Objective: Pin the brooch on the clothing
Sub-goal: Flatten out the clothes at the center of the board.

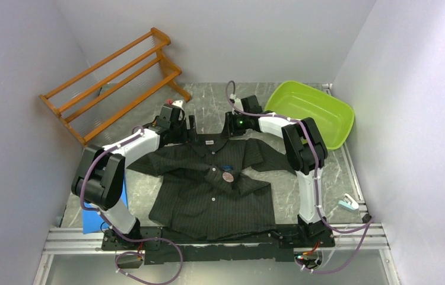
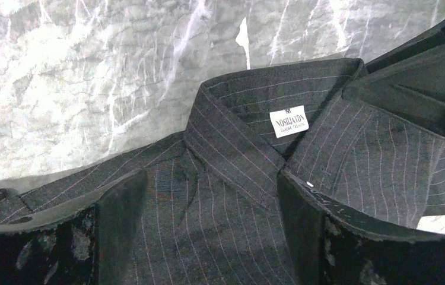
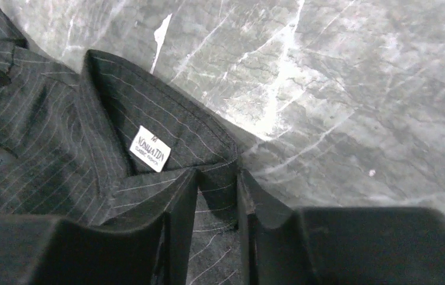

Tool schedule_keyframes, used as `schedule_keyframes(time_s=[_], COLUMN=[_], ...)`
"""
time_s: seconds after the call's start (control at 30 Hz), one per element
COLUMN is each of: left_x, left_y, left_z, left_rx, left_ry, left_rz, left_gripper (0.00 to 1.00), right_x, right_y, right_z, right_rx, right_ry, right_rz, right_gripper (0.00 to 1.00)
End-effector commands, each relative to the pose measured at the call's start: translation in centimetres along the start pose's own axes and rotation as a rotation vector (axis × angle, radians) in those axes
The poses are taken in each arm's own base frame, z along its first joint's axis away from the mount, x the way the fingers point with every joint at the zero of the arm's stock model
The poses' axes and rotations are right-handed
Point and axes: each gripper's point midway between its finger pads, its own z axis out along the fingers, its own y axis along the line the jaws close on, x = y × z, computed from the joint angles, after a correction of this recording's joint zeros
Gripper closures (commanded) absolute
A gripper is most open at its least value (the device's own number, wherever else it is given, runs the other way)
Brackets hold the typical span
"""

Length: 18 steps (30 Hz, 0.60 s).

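Black pinstriped collared shirt (image 1: 208, 202), flat on grey marble surface (image 1: 208, 98), round brownish brooch (image 1: 227, 176) on its chest: we judge collar-arranging in hand, left pincer (image 2: 208, 190) apart, right pincer (image 3: 215, 184) narrow about collar (image 2: 232, 148), grip unclear; next, gentle tugging.

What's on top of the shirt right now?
A small round brooch lies on the chest of the shirt, with a small blue mark just beyond it. The brooch covers its own pin, so whether it is fastened cannot be seen.
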Motion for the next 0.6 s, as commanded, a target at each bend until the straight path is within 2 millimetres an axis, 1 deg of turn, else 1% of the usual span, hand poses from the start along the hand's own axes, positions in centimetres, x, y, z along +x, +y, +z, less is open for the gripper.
schedule_keyframes(time_s=[0.0,0.03,0.1,0.13,0.23,0.3,0.43,0.47,0.57], left_x=[-0.4,-0.4,-0.5,-0.5,-1.0,-1.4,-3.0,-3.6,-4.7], left_y=[0.1,0.1,0.1,0.1,-0.1,-0.3,0.4,0.4,0.4], left_z=[-0.3,-0.4,-0.7,-0.9,-1.9,-2.8,-5.0,-5.8,-7.7], left_rx=[-0.003,0.000,0.004,0.005,0.016,0.025,-0.021,-0.023,-0.018], left_ry=[-0.041,-0.047,-0.055,-0.060,-0.083,-0.104,-0.194,-0.227,-0.297], left_rz=[-0.014,-0.013,-0.007,-0.007,0.001,0.006,-0.004,-0.008,-0.013], left_gripper=[0.15,0.15,0.15,0.15,0.15,0.16,0.16,0.15,0.15], right_x=[-0.6,-0.7,-1.7,-2.7,-5.6,-8.4,-14.4,-15.8,-19.8], right_y=[0.8,0.8,1.1,1.5,1.9,2.1,2.2,2.0,0.4], right_z=[1.2,1.4,1.7,1.7,1.6,1.2,0.0,-0.4,-2.3], right_rx=[-0.043,-0.050,-0.065,-0.076,-0.072,-0.059,-0.043,-0.033,0.040], right_ry=[0.002,0.001,-0.012,-0.028,-0.081,-0.142,-0.273,-0.310,-0.449], right_rz=[0.012,0.020,0.018,0.010,-0.018,-0.043,-0.065,-0.061,-0.027], right_gripper=[0.74,0.81,0.97,1.00,1.00,1.00,1.00,1.00,1.00])
